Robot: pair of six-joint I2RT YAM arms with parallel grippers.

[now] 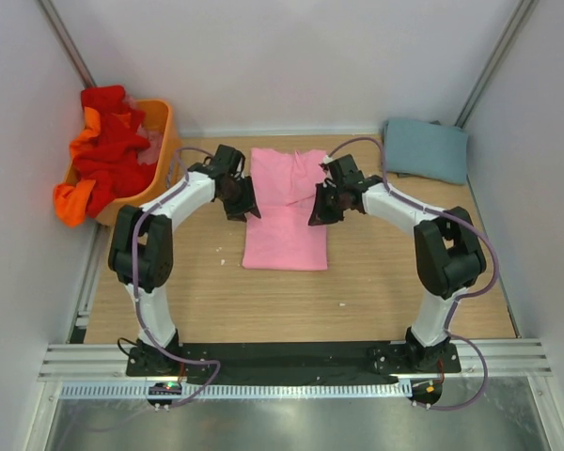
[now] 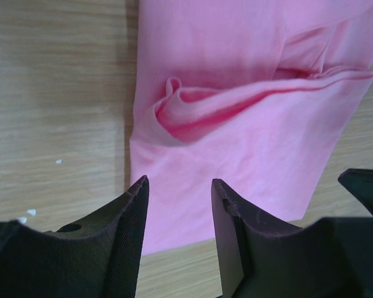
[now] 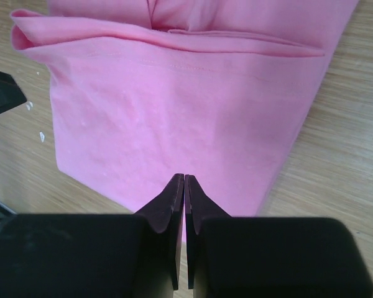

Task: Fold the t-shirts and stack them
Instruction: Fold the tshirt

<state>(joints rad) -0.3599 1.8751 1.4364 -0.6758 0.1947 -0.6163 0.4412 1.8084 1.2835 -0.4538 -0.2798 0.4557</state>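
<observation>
Pink shirt [image 1: 284,211] half-folded; blue shirt [image 1: 426,150] looks done; red and orange shirts [image 1: 108,155] left. Left hand [image 2: 177,186] open, right hand [image 3: 184,180] closed on nothing.

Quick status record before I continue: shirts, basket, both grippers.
pink shirt: centre of table, partly folded
grey-blue shirt: folded, far right corner
basket: far left, heaped with red cloth, orange cloth spilling over
left gripper: jaws open, at pink shirt's left edge
right gripper: jaws shut, at its right edge

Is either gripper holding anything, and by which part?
Nothing held: the left gripper is open over the pink t-shirt; the right gripper is shut, no cloth visibly pinched.
</observation>
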